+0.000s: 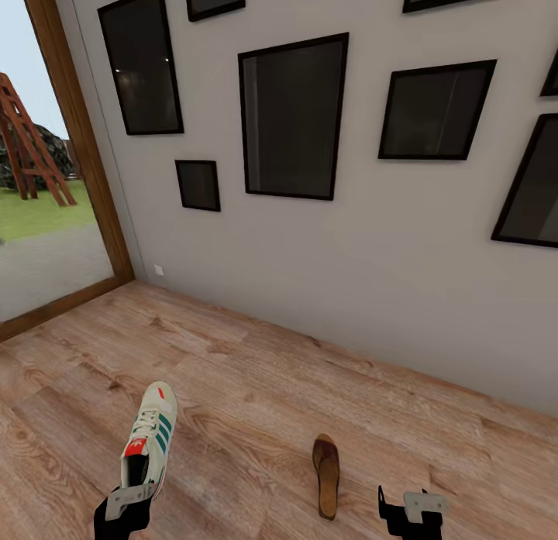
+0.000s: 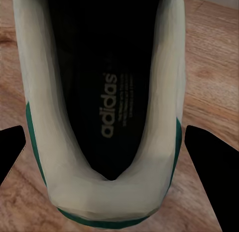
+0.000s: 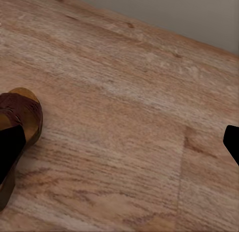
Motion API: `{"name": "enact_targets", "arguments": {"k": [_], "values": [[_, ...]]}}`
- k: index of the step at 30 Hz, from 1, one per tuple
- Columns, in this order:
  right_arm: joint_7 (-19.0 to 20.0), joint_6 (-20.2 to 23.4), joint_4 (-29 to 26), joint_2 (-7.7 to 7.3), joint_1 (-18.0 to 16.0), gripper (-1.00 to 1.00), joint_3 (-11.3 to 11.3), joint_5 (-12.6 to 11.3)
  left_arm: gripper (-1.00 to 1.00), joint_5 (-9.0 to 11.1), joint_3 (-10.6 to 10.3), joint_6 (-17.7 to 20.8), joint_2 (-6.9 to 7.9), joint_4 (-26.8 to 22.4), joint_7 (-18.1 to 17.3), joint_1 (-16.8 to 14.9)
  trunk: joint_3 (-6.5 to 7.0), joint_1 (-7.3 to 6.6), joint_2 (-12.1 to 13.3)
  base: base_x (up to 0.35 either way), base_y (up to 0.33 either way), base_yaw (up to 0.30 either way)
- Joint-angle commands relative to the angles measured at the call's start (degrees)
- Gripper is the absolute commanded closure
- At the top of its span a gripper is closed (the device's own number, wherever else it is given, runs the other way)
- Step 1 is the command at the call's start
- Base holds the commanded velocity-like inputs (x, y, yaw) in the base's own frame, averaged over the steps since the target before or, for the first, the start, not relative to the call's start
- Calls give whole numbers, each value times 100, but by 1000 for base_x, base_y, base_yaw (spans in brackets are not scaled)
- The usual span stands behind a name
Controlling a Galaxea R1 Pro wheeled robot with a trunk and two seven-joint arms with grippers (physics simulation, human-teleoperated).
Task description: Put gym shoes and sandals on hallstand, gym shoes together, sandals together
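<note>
One gym shoe point(image 1: 150, 439) in the left gripper and one sandal point(image 1: 327, 475) on the corridor floor point(image 1: 248, 385).
White sneaker, green stripes, red-orange tongue, heel between the left gripper's point(image 1: 124, 503) spread jaws; right gripper point(image 1: 412, 509) released beside the brown sandal.

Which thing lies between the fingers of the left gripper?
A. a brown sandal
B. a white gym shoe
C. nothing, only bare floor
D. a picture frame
B. In the left wrist view the heel of the white gym shoe sits between the two dark fingers; the sandal lies apart on the floor.
</note>
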Motion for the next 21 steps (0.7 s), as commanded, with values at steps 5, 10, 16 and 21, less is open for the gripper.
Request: {"name": "enact_targets", "arguments": {"k": [5, 10, 16, 21], "values": [[-48, -4, 4, -2, -3, -100, 22, 30, 100, 4, 40, -11, -4, -3, -56, -5, -5, -1, -2, 49, 7, 0], [-48, -4, 4, -2, -3, -100, 22, 30, 100, 5, 41, -11, -4, -5, -56, -5, -5, -1, -2, 201, 57, 0], [-48, -4, 4, -2, -3, -100, 22, 30, 100, 5, 41, -11, -4, -5, -56, -5, -5, -1, -2, 270, 115, 0], [-48, -4, 4, -2, -3, -100, 22, 30, 100, 5, 41, -11, -4, -5, -56, -5, -5, -1, -2, 112, 51, 0]]}}
